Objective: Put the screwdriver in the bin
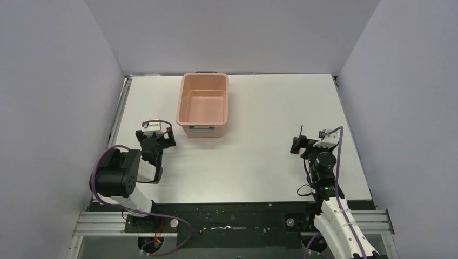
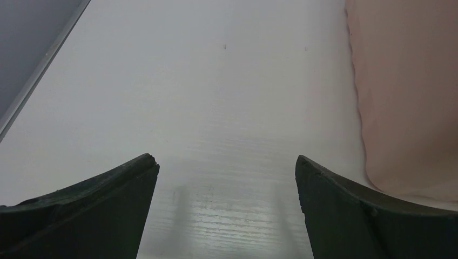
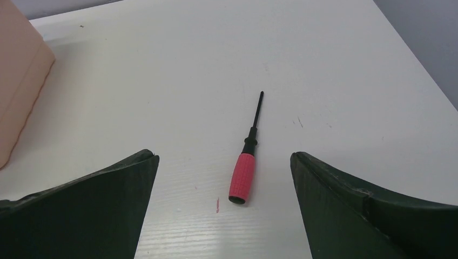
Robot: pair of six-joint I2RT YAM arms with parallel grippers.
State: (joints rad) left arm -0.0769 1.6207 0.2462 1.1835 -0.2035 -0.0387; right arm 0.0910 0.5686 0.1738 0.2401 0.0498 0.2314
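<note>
Pink bin (image 3: 16, 81) is cropped at the edge; screwdriver (image 3: 246, 156) lies on the worktop (image 3: 162, 65) between wide-open right jaws; left jaws equally wide.

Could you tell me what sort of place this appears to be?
Probably a robotics lab test cell: grey panels wall a white table, with two robot arms bolted at its near edge.

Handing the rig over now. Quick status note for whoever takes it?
Left pincer: open, empty, over bare table beside the bin.
Right pincer: open, empty, lined up over the screwdriver, which lies flat on the table, not gripped.
Bin: empty, at the far edge.
Done: nothing placed yet.
Left: grasp the screwdriver, carry it to the bin, drop it in.
</note>
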